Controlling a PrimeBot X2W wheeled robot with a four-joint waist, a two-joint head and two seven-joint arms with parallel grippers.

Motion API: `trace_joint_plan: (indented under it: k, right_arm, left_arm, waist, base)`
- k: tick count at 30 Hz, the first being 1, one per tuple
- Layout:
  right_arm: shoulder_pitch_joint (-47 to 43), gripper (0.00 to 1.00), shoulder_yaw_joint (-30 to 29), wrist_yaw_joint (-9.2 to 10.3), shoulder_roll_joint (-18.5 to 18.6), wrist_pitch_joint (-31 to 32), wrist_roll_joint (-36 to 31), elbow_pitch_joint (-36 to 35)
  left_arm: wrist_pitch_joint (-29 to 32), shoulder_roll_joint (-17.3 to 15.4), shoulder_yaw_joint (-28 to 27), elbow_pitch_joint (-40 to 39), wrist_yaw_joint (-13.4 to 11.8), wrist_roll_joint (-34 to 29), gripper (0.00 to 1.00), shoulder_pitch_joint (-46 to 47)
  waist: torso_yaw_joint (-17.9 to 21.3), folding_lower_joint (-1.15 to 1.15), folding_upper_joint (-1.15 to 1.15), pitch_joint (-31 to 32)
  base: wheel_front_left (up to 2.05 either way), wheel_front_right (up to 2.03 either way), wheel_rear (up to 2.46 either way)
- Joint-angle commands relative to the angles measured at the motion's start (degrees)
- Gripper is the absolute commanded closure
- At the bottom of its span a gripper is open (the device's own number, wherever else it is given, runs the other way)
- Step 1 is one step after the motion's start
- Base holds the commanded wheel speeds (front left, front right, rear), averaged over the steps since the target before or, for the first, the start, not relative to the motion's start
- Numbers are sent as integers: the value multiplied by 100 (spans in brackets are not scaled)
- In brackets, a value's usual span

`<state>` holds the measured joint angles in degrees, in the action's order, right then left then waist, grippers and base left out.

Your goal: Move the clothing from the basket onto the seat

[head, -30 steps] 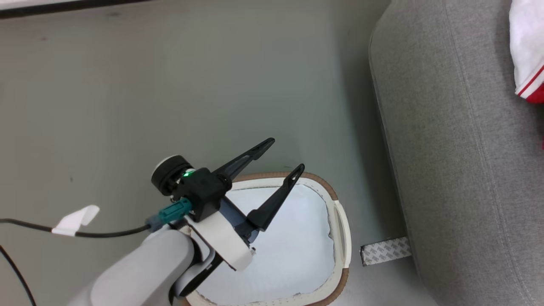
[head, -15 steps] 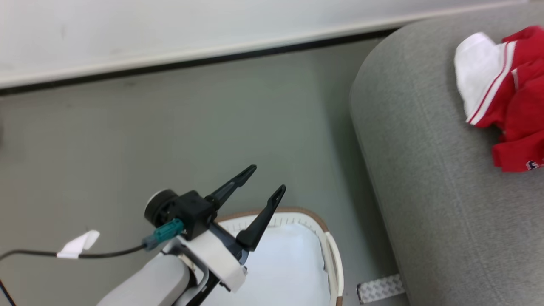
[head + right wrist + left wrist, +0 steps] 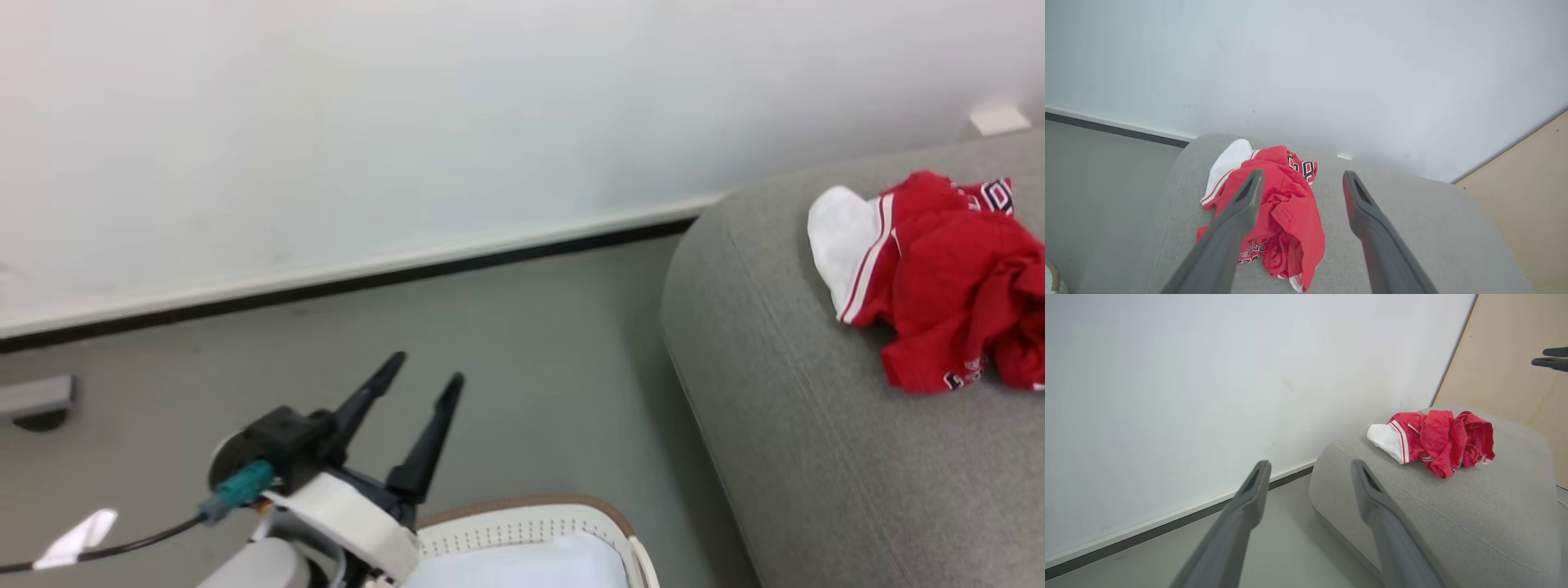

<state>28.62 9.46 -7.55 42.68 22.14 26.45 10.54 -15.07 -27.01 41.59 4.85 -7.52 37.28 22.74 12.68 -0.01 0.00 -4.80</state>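
The clothing (image 3: 939, 278), a crumpled heap of red garments with a white panel and striped trim, lies on the seat (image 3: 816, 457), a light-grey sofa. My right gripper (image 3: 1303, 174) is open, raised up and back from the clothing (image 3: 1286, 208), nothing between its fingers. My left gripper (image 3: 426, 369) is open and empty over the floor, just beyond the far rim of the basket (image 3: 531, 510). What shows of the basket's inside is plain white. In the left wrist view my left gripper (image 3: 1310, 463) points toward the white wall, with the seat (image 3: 1474, 522) and the clothing (image 3: 1437, 441) off to the right.
A white wall with a dark baseboard (image 3: 367, 278) runs behind the grey floor. A beige panel (image 3: 1515, 375) stands at the sofa's far end. A small grey object (image 3: 37, 400) sits on the floor at left. A black cable with a white tag (image 3: 77, 539) trails from my left arm.
The head camera has tilted upward, so the wall and the whole clothing heap have come into view. The left gripper stays open by the basket. The right gripper has gone from shut to open.
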Motion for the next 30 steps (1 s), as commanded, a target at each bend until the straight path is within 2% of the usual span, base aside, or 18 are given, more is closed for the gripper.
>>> trace_joint_plan:
  k: [1,9,16,19,21,28,30]
  right_arm:
    - [-128,0,-28,14,-54,-62,18,-63]
    - [-826,0,-569,14,-911,-857,251,-848]
    - [-1694,0,-1026,14,-2043,-1663,-153,-1225]
    - [-2008,0,-1042,14,-2473,-2029,-394,-1340]
    - [-2190,0,-1031,14,-2753,-2302,-441,-1388]
    - [-2814,0,-902,14,-3381,-3050,-803,-1166]
    - [-2941,0,-808,15,-3457,-3206,-895,-1040]
  left_arm:
    - [-7,-47,-63,-45,-31,63,0,-113]
    - [-6,-193,-1126,-475,-256,236,0,-928]
    - [-7,182,-2209,-668,-360,223,0,-1717]
    - [-7,360,-2553,-700,-255,72,0,-2042]
    - [-7,520,-2714,-676,-92,6,0,-2207]
    - [-8,1015,-3176,-377,300,-541,0,-2596]
    - [-7,1179,-3289,-272,431,-700,0,-2688]
  waist:
    - [-156,1,0,250]
    - [-537,1,0,516]
    - [-806,1,0,569]
    - [-861,1,0,564]
    - [-904,1,0,570]
    - [-974,1,0,599]
    - [-967,1,0,611]
  base:
    - [0,0,0]
    - [0,0,0]
    - [0,0,0]
    - [0,0,0]
    - [0,0,0]
    - [0,0,0]
    - [0,0,0]
